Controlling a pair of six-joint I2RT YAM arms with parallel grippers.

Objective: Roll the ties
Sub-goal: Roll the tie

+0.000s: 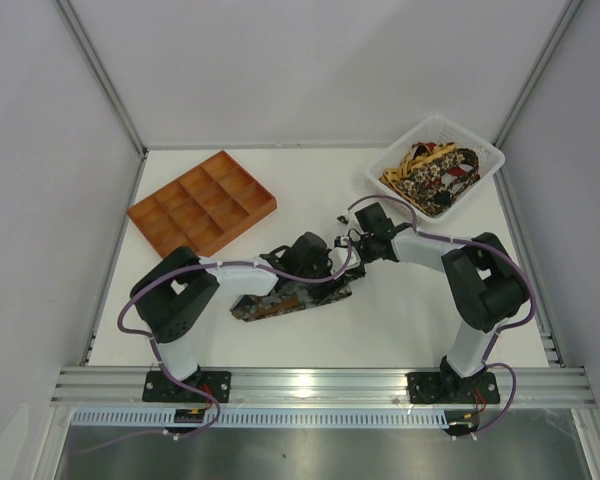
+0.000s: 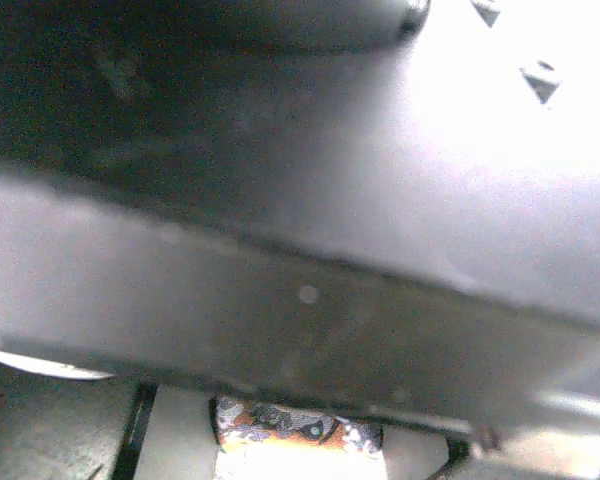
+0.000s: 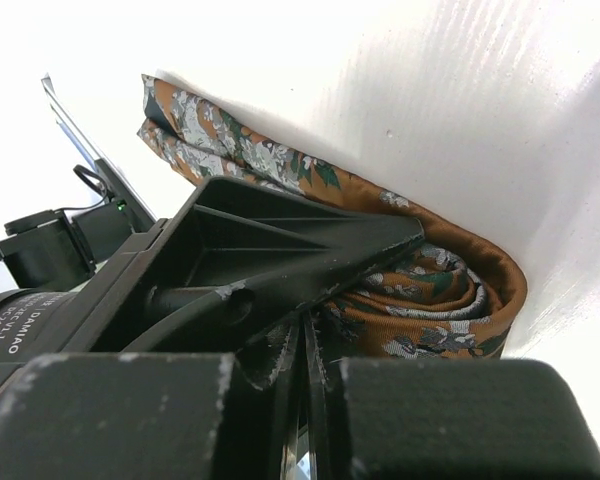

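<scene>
White basket (image 1: pixel 472 140) has a heap of ties (image 1: pixel 435 172). Right end effector (image 3: pixel 303 342) pinches a part-rolled tie (image 3: pixel 460 300); left end effector (image 1: pixel 320 275), can't tell.

left arm bent at the elbow, forearm reaching forward and to the right, left gripper (image 1: pixel 327 281) held low with its opening obscured; right arm folded likewise, forearm reaching left, right gripper (image 1: pixel 352 263) pitched down close beside it, fingers (image 3: pixel 460 420) drawn nearly together.
</scene>
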